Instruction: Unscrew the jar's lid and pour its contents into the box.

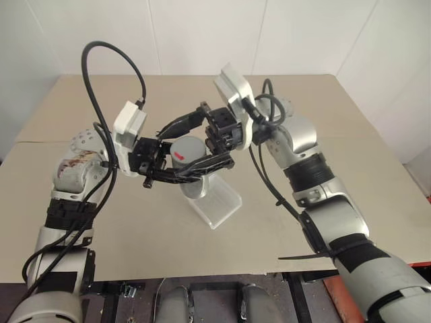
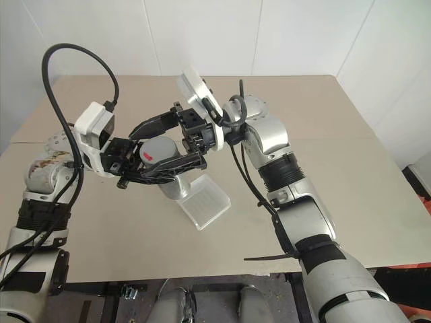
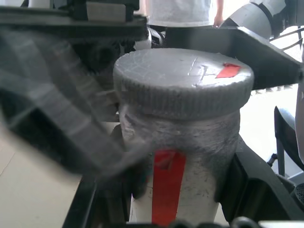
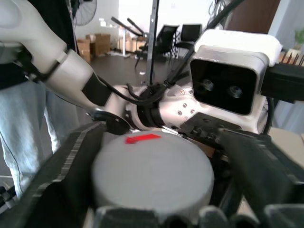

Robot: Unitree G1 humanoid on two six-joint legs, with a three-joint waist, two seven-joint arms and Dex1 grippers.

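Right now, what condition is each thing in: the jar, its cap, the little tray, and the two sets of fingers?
jar: upright, held above the table, closed.
lid: still screwed on.
box: on the table under the jar, nothing visible in it.
left gripper: fingers shut on the jar's body.
right gripper: fingers open, either side of the lid.

The jar point(image 1: 186, 156) is held upright above the table point(image 1: 350, 175), directly over the box's point(image 1: 219, 202) left end. The lid point(image 3: 183, 83) sits on the jar. The left gripper point(image 1: 202, 168) lies left of the jar, the right gripper point(image 1: 176, 129) behind and right of it.
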